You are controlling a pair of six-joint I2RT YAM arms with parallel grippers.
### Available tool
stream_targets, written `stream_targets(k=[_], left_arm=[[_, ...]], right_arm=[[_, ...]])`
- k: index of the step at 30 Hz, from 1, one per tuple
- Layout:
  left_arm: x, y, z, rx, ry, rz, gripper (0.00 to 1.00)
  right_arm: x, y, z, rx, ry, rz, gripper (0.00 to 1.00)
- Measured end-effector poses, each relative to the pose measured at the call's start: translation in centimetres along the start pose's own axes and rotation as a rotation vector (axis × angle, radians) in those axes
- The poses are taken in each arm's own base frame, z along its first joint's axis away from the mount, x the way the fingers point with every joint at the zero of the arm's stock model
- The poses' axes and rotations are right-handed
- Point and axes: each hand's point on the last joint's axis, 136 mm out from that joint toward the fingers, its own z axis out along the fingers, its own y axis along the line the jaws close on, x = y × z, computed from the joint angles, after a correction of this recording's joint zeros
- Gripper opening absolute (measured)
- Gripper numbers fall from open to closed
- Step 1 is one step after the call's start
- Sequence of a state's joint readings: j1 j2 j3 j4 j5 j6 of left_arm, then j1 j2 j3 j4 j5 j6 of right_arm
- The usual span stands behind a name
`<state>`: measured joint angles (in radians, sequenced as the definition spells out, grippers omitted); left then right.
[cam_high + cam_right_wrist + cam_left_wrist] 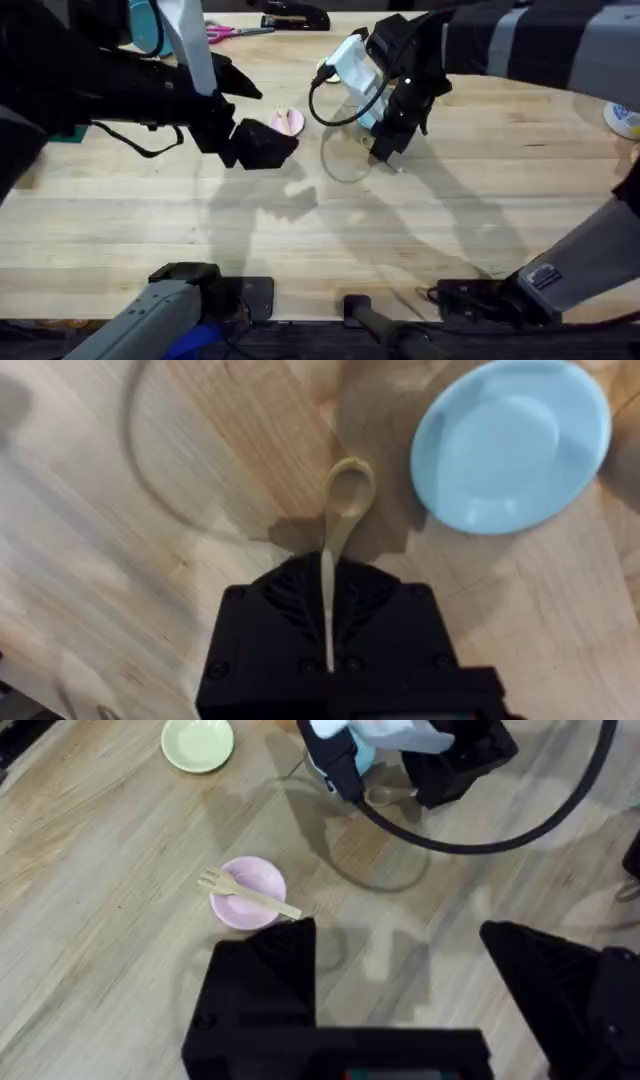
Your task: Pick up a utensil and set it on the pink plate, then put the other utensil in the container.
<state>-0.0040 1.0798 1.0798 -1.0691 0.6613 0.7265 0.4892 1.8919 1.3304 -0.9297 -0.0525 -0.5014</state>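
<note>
The pink plate point(232, 908) lies on the wooden table with the wooden fork point(246, 894) resting across it. In the overhead view the pink plate point(288, 122) peeks out just beyond my left gripper point(272, 148). My left gripper point(400, 960) hovers open and holds nothing, a short way off the plate. My right gripper point(327, 565) is shut on the slim handle of the wooden spoon point(346, 492), whose oval bowl sticks out past the fingertips. In the overhead view the right gripper point(386, 150) sits right of the pink plate. The container is out of view.
A light blue plate point(510, 445) lies close beside the spoon. A pale yellow plate point(198, 742) sits farther off. Pink-handled scissors point(235, 32) and a black stapler point(295, 18) lie at the table's far edge. The right arm's black cable point(330, 115) loops near the plate.
</note>
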Motion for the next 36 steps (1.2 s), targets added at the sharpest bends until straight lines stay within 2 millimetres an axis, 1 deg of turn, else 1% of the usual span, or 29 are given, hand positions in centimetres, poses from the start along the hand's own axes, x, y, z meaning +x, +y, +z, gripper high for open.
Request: stream_targets(k=[3, 7, 11, 17, 24, 31, 36], left_arm=[[0.0, 0.0, 0.0, 0.000, 0.000, 0.000, 0.996], [0.0, 0.0, 0.0, 0.000, 0.000, 0.000, 0.996], [0.0, 0.0, 0.0, 0.000, 0.000, 0.000, 0.996], [0.0, 0.0, 0.0, 0.000, 0.000, 0.000, 0.995], [0.0, 0.0, 0.0, 0.000, 0.000, 0.000, 0.995], [0.0, 0.0, 0.0, 0.000, 0.000, 0.000, 0.996], [0.0, 0.0, 0.0, 0.000, 0.000, 0.000, 0.995]], right_arm=[[-0.1, 0.1, -0.1, -0.001, 0.000, -0.002, 0.033], [-0.6, -0.2, -1.1, 0.008, -0.017, -0.003, 0.033], [-1.1, -0.2, -3.3, 0.022, -0.046, -0.006, 0.033], [-2.8, -0.7, -6.9, 0.063, -0.125, -0.014, 0.034], [-4.4, -1.7, -9.3, 0.114, -0.188, 0.008, 0.033], [-5.8, -2.4, -12.4, 0.167, -0.266, 0.009, 0.033], [-6.2, -3.0, -13.7, 0.188, -0.297, 0.016, 0.034]])
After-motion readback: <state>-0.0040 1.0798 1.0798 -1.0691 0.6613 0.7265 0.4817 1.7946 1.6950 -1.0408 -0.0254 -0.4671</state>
